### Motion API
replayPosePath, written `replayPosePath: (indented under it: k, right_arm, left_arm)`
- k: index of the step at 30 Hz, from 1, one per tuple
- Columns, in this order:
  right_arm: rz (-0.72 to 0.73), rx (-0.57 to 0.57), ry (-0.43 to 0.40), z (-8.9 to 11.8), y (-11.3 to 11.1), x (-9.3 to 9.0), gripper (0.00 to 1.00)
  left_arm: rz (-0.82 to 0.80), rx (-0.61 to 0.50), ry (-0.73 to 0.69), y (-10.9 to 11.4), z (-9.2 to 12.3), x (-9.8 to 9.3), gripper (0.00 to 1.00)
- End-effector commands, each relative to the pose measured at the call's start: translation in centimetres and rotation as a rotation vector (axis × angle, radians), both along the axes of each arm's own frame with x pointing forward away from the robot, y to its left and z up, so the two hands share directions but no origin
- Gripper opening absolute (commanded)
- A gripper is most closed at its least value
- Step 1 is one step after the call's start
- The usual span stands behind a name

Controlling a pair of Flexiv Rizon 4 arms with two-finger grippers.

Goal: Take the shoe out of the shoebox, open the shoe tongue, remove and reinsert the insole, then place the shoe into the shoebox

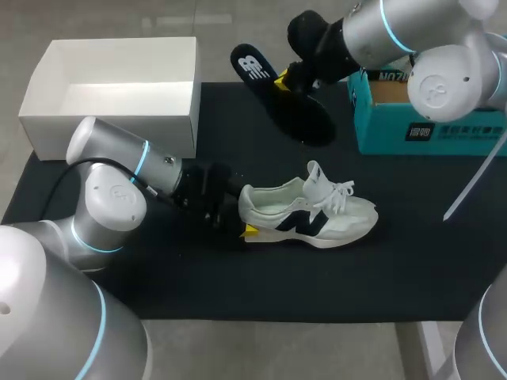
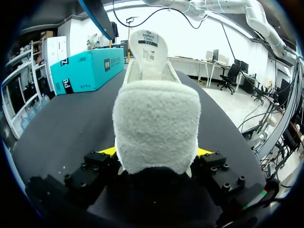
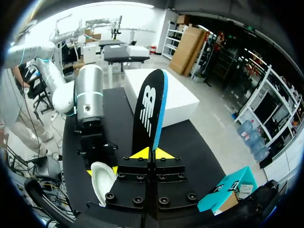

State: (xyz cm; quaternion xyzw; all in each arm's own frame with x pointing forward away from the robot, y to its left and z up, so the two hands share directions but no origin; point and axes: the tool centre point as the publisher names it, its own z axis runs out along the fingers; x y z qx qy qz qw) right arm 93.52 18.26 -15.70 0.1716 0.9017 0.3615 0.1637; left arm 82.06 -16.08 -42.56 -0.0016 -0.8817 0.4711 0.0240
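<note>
A white sneaker (image 1: 317, 215) with a dark side logo stands on its sole on the black mat (image 1: 238, 293), toe pointing right and tongue pulled up. My left gripper (image 1: 244, 212) grips its heel. In the left wrist view the fuzzy heel (image 2: 156, 118) fills the gap between the fingers of the left gripper (image 2: 156, 154). My right gripper (image 1: 283, 79) is shut on the black insole (image 1: 305, 115) and holds it above the mat's far side. In the right wrist view the insole (image 3: 149, 109) stands upright between the yellow tips of the right gripper (image 3: 152, 153).
The open white shoebox (image 1: 119, 87) stands at the back left, half off the mat. A teal cardboard box (image 1: 428, 127) sits at the back right under my right arm. The right wrist view shows the white shoebox (image 3: 166, 95) beyond the insole and the sneaker (image 3: 102, 178) below.
</note>
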Motion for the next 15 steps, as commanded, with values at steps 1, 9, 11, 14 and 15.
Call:
replayPosePath:
  k: [1, 9, 11, 14, 15]
  right_arm:
    - [-0.108, 0.102, -0.049, 1.3, 0.3, -1.5, 0.00]
    - [-0.265, 0.332, 0.005, 5.6, 1.3, -3.3, 0.00]
    - [-0.289, 0.385, 0.023, 6.4, 1.4, -4.1, 0.00]
    - [-0.280, 0.446, 0.075, 7.3, 1.9, -5.5, 0.00]
    - [-0.266, 0.460, 0.094, 7.5, 2.1, -5.9, 0.00]
  left_arm:
    - [0.000, 0.004, 0.000, 0.0, -0.1, 0.0, 0.00]
    - [0.000, 0.004, 0.000, 0.0, -0.1, 0.0, 0.00]
    - [0.000, 0.004, 0.000, 0.0, -0.1, 0.0, 0.00]
    - [0.000, 0.004, 0.000, 0.0, -0.1, 0.0, 0.00]
    - [0.000, 0.004, 0.000, 0.0, -0.1, 0.0, 0.00]
